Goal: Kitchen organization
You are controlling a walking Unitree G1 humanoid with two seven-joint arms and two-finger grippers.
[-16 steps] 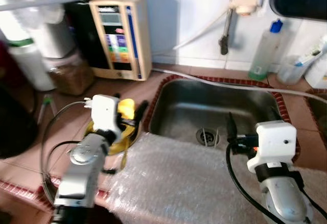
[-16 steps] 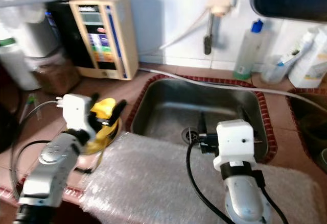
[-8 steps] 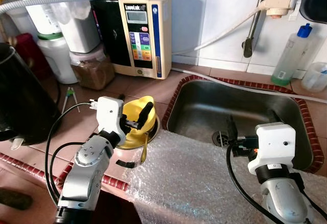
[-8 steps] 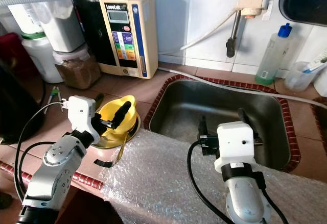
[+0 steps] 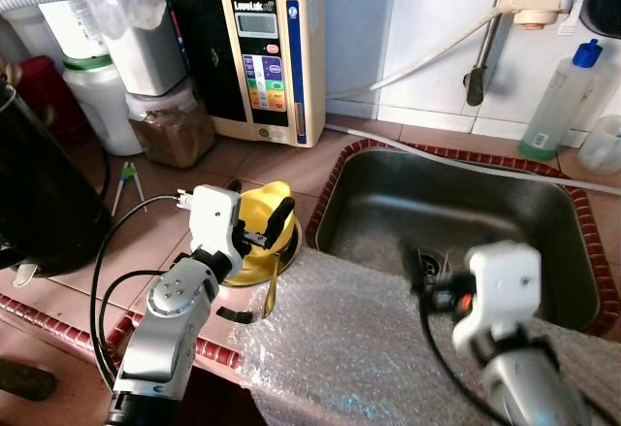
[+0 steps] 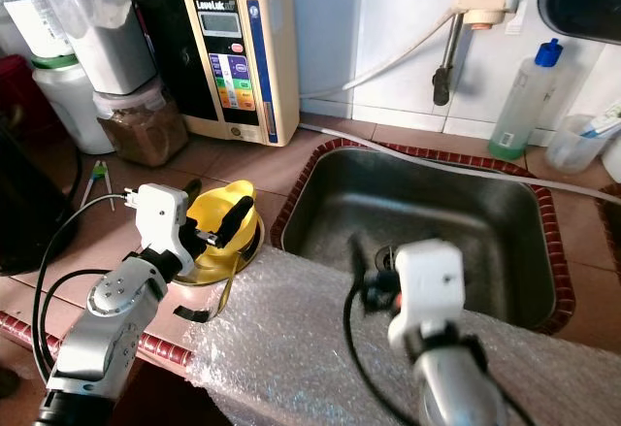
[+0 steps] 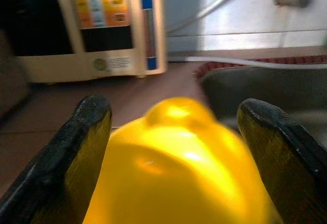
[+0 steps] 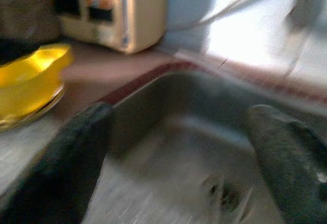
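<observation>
Two grippers: both spread apart
Left gripper [image 5: 260, 228]: straddling yellow bowl [image 5: 254, 208], centre-left
Right gripper [image 8: 179, 157]: over sink [image 5: 543, 214], blurred

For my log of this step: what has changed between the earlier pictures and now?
The right gripper has shifted toward the robot's left, over the sink, blurred by motion. The left gripper stays open around the yellow bowl on the counter. The bubble wrap lies as before.

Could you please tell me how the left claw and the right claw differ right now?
The left claw straddles the yellow bowl on the counter; the right claw holds nothing, over the sink edge. The left looks sharp, the right blurred. Both are open.
</observation>
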